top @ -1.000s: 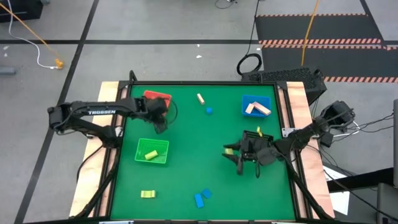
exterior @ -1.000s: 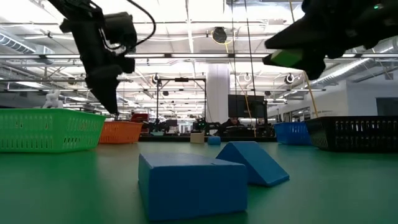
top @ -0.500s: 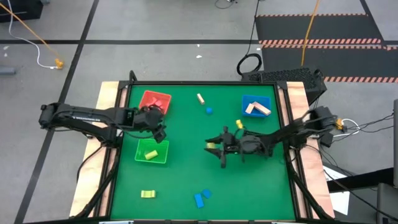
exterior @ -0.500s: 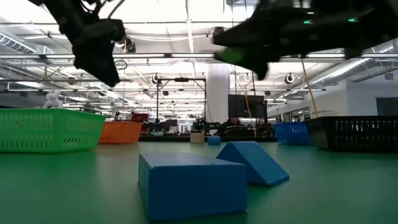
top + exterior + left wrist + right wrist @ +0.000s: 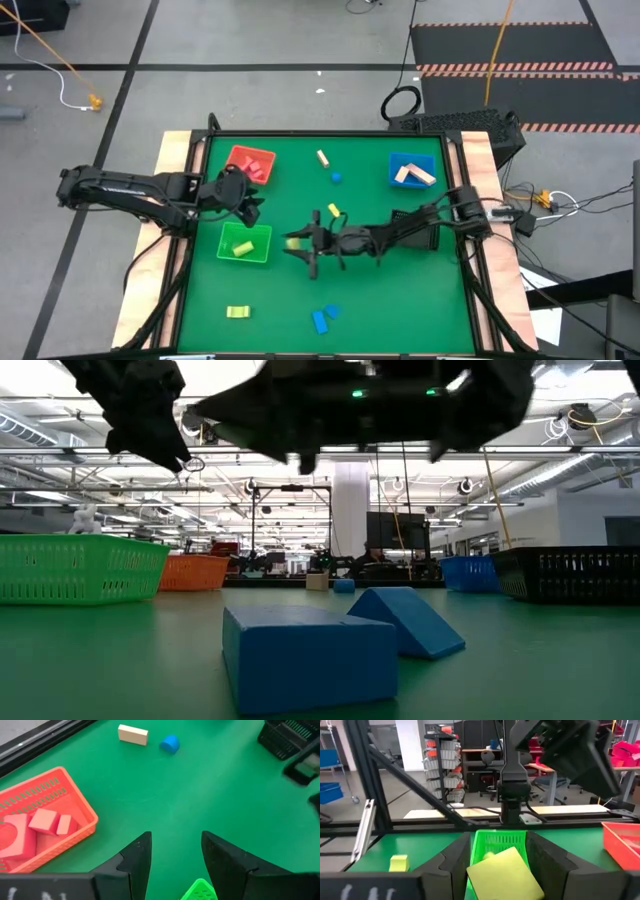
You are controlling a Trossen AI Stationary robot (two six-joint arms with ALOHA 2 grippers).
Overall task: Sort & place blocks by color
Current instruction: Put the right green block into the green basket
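My right gripper reaches across the middle of the table and is shut on a yellow block, just right of the green tray. My left gripper hangs open between the red tray and the green tray, with nothing between its fingers. Red blocks lie in the red tray and a yellow piece in the green one. Loose on the table are a tan block, a blue round piece, a yellow block and two blue blocks. My right gripper pinches the yellow block by two opposite sides between its two fingers. The fingers lie level and come from the table's right side, pointing toward the green tray. The block is lifted clear of the table and sits tilted in the hold.
A blue tray holding tan blocks stands at the far right. A black mesh basket stands on the right side. My right arm spans the right half of the table. Bare green mat lies in the middle and along the near edge.
My right gripper has swept from the right side toward the table's left edge, carrying the yellow block clear of the table to just beside the green tray. My left gripper has drawn back from the red tray toward the near-left, rising and rolling.
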